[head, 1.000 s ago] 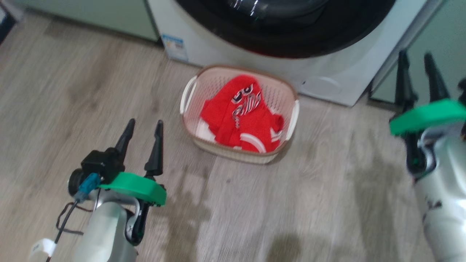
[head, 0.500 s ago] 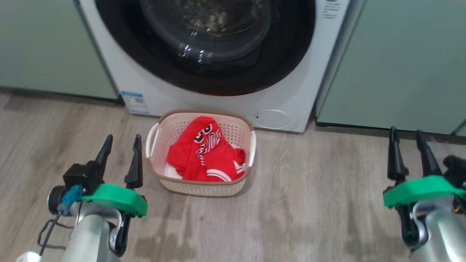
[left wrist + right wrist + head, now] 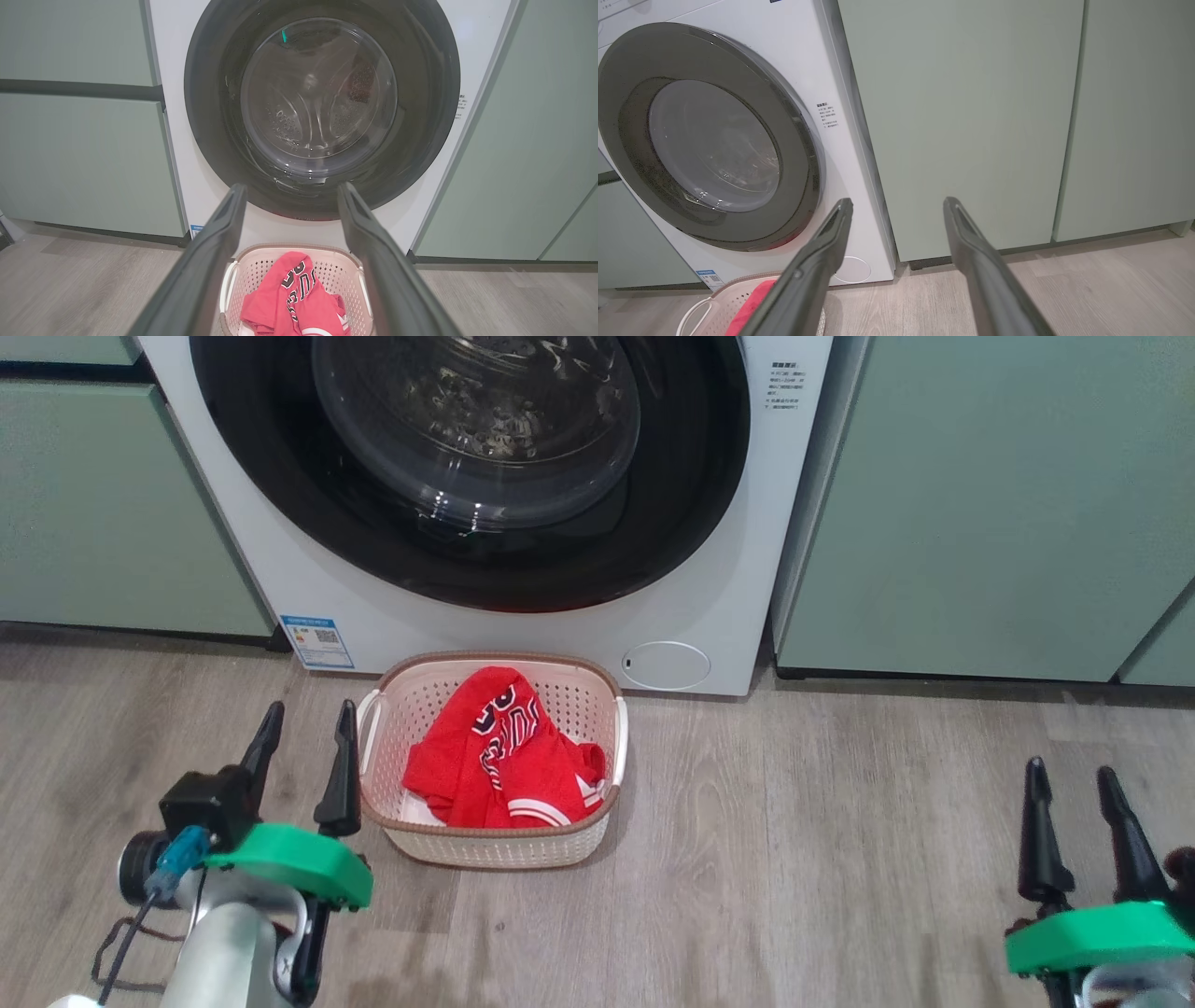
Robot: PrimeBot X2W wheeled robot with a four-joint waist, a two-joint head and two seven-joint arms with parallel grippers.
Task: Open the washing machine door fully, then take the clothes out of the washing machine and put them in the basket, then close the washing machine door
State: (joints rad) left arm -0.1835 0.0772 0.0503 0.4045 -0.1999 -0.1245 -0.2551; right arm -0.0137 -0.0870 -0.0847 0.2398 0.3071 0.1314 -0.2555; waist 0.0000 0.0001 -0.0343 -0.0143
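Observation:
The washing machine stands white between green cabinets. Its door, black-rimmed with a glass bowl, lies shut flat against the front, as the right wrist view shows. On the floor just before the machine sits the cream basket with the red clothes heaped inside. My left gripper hovers open and empty just left of the basket. Far to the right, my right gripper is open and empty too. In the left wrist view the left gripper points at the door above the basket.
Pale green cabinets flank the machine on both sides. A blue sticker and a round flap mark its lower front. Wood-look floor spreads between the basket and my right gripper.
The head camera has tilted up, so more of the machine and its shut door shows. The basket and clothes lie as before. Both grippers stay open and empty.

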